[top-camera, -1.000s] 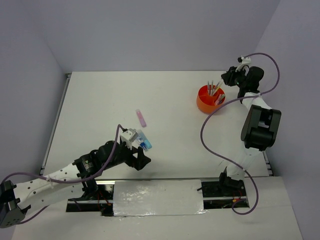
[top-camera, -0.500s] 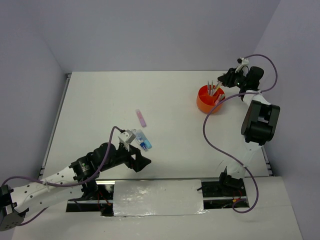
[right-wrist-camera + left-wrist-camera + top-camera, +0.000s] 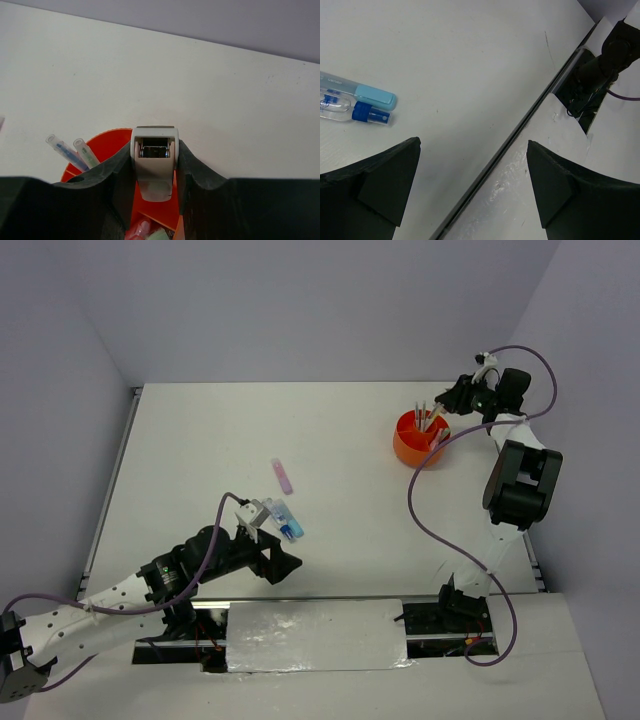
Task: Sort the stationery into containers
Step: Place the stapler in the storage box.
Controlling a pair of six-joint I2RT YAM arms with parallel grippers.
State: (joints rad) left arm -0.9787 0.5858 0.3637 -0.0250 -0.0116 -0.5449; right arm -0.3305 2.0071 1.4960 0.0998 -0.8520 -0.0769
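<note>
Orange organiser (image 3: 408,448) sits far right on the tabletop (image 3: 200,440); your right claw (image 3: 154,152), clamped on a grey-white piece (image 3: 155,185), has swung over it, likely ready to drop. Your left claw (image 3: 472,146) gapes apart near the blue-and-clear piece (image 3: 357,102); a pink stick (image 3: 283,475) waits.

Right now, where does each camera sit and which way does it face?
Top: fixed above and behind the robot, looking down on the table; both arms show.
Left wrist: low by the table's near edge, looking past the open left gripper at blue-and-clear pieces.
Right wrist: over the orange organiser, looking past the right gripper, shut on a grey piece.
Shared: top and left wrist, the pieces; top and right wrist, the organiser.
</note>
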